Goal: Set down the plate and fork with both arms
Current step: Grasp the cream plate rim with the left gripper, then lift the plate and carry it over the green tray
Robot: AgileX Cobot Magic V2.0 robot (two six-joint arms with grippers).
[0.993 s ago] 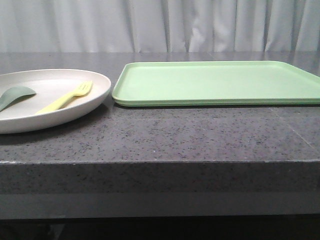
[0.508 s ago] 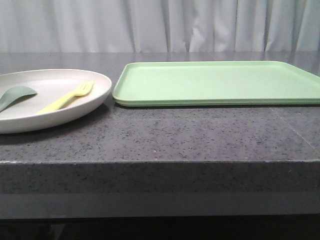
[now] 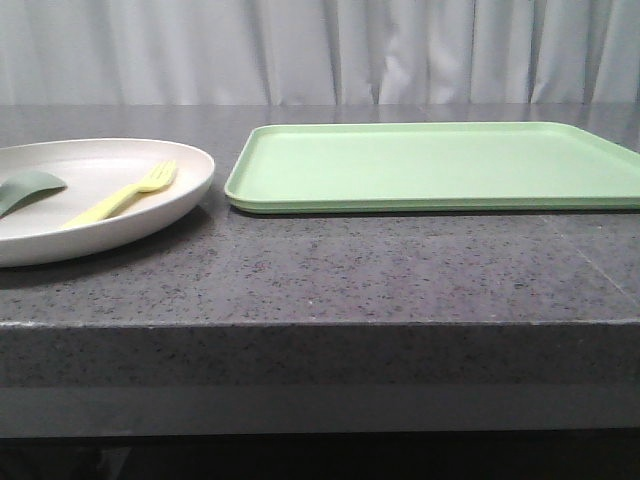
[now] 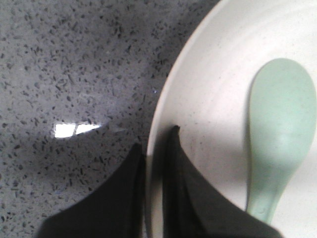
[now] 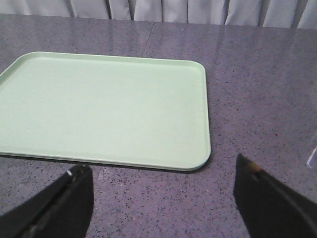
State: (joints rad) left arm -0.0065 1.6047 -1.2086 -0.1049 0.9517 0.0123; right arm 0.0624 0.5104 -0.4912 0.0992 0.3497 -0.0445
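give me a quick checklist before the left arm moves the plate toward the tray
1. Left gripper on the round cream-white plastic plate: ok, jaws pinch its rim, one inside, one outside.
2. Slim pale-yellow plastic fork on the plate: ok, lying loose, may slide.
3. Grey-green spoon-like utensil on the plate: ok, also loose.
4. Flat rectangular light-green tray: ok, nothing on it.
5. Right gripper: ok, open, hovering near the tray's edge.
6. Plate lifted off the speckled grey countertop: not yet.

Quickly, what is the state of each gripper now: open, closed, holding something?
Left gripper: shut on the rim of the plate.
Right gripper: open, holding nothing, above the counter near the green tray.
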